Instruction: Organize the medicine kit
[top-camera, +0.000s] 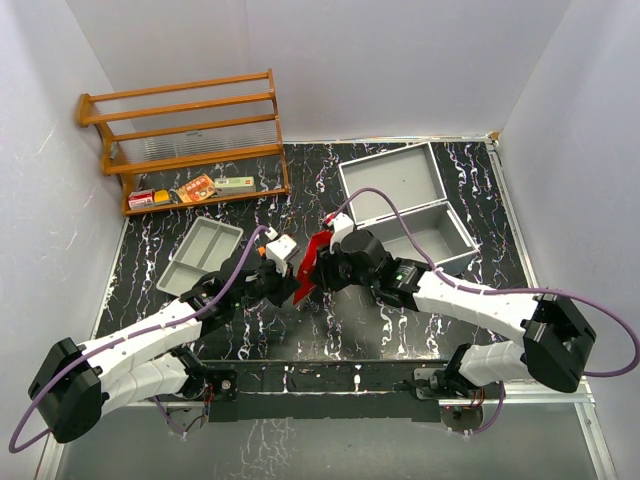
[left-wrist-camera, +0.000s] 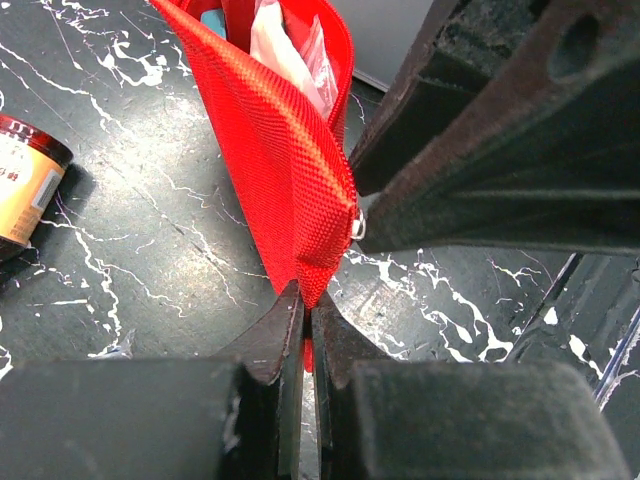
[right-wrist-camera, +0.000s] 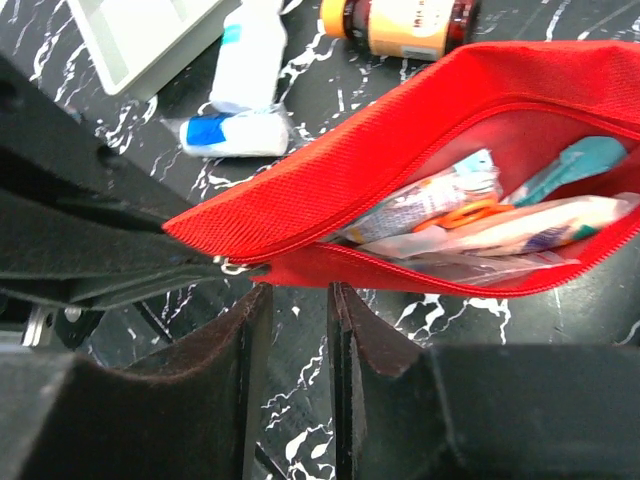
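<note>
Left hand (left-wrist-camera: 307, 308) pinches a corner of the open red pouch (left-wrist-camera: 285, 165). Right hand (right-wrist-camera: 295, 298) sits narrow at its zipper edge, grip unclear. Likely next: drawing the contents out.

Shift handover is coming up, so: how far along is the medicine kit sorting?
Early. Done, perhaps: a few boxes lie low on the shelf. In hand: the left fingers pinch a corner of the open red pouch, the right fingers at its zipper end, grip unclear. To do: packets fill the pouch, an amber jar and white bottles lie on the table, the grey tray and grey box look empty.
</note>
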